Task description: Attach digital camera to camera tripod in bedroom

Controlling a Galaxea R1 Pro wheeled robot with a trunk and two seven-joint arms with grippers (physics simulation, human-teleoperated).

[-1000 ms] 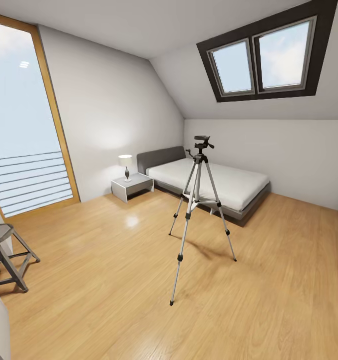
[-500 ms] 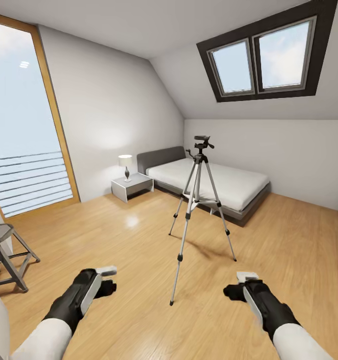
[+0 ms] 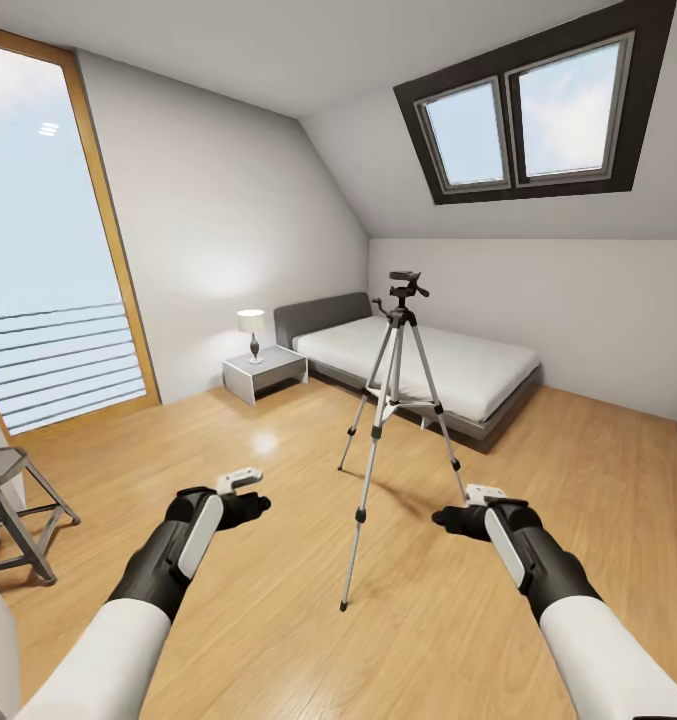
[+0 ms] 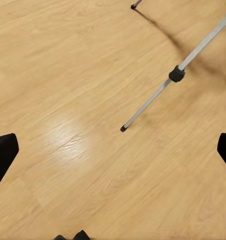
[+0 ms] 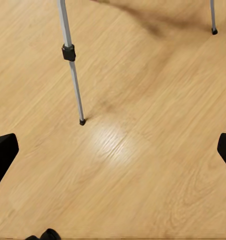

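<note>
Both pairs of jaws stand wide apart with nothing between them; in each wrist view the black fingertips sit at the far edges of the frame, with bare wood floor [image 4: 73, 150] in the gap. The left gripper [image 3: 246, 505] hangs above the floor to the left of the camera tripod [image 3: 396, 400], the right gripper [image 3: 456, 520] to its right — the nearest silver leg comes down between the two of them, its black foot planted on the boards farther from the robot than the grippers. The left wrist view catches that leg [image 4: 158, 95] running aslant to its foot, with a black joint partway up; the right wrist view shows the same leg [image 5: 73, 75] and, near the frame's corner, a second foot [image 5: 214, 31].

The tripod stands upright on its three spread legs in the middle of the bedroom, its black head and pan handle at the top; whether the digital camera sits on that head I cannot tell, and it is nowhere in the grippers.

Behind the tripod lies a grey bed [image 3: 428, 365] against the wall; beside it is a low nightstand [image 3: 266, 372] with a lit lamp [image 3: 251, 332]. A tall wood-framed window [image 3: 48, 260] fills the left wall, a dark-framed skylight [image 3: 528, 110] is set in the sloped ceiling, and a grey stool [image 3: 13, 510] stands at the left edge.
</note>
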